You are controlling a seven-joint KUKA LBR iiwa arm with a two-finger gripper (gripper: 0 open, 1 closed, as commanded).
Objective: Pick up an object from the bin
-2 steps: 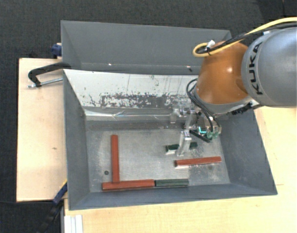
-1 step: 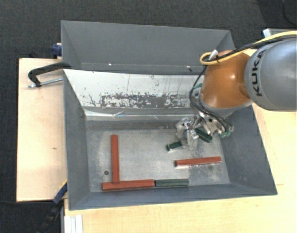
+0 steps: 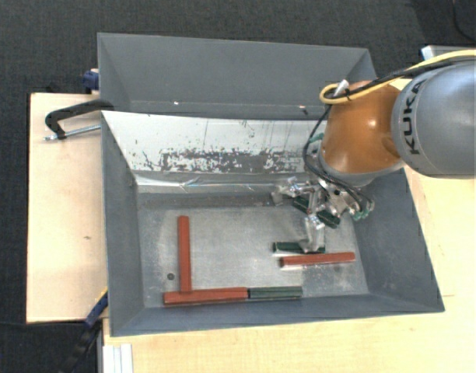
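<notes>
**Over two short sticks on the right of the bin floor**

Low on the right side of the grey bin [image 3: 118,231], the jaws hang down from the arm [image 3: 448,123], just under its round orange cover [image 3: 361,130]. Their tip sits at the right end of a short dark green stick [image 3: 288,247] that lies flat on the floor. I cannot tell if the tip touches the stick. I also cannot tell if the jaws are spread or pressed together, and I see nothing pinched in them.

Just in front of the green stick lies a short red stick [image 3: 317,260]. It lies flat too, and its right end is a little higher than its left. The two sticks are very close, and the red one crowds the spot where the jaws come down.

Another dark green stick lies aslant close behind the jaws and partly under them. The other things are well apart from the jaws. A long red stick [image 3: 183,253] points from back to front on the left of the floor. Its front end meets another long red stick [image 3: 205,294] lying along the front wall, so they make a corner shape. A third dark green stick [image 3: 274,292] lies end to end with that one.
</notes>
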